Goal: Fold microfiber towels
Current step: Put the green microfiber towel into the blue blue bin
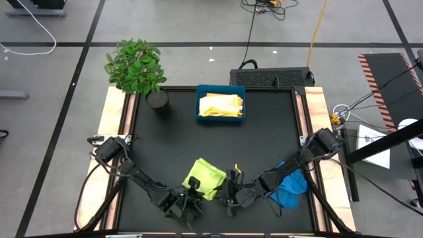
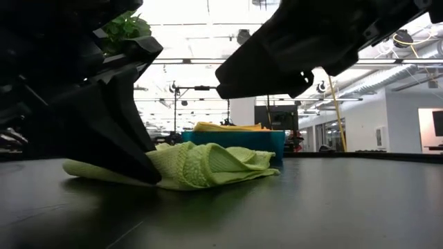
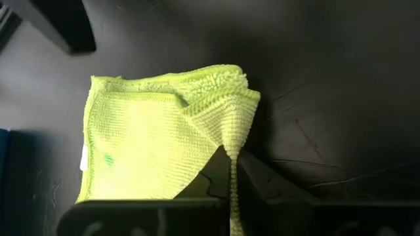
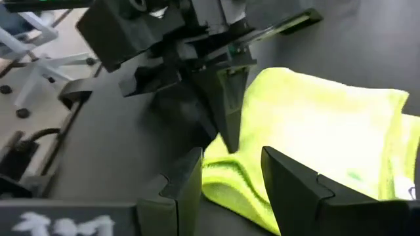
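I see the lime green towel lying crumpled and partly folded at the worktop's near edge. My left gripper is clenched on its corner. My right gripper stands released just beside it.

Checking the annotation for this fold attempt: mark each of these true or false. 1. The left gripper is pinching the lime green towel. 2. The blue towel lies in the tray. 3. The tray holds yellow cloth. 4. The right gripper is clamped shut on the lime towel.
1. True: the left gripper is shut on a corner of the lime green towel.
2. False: the blue towel lies on the table under the right arm.
3. True: the tray holds yellow cloth.
4. False: the right gripper stands open at the towel's edge.
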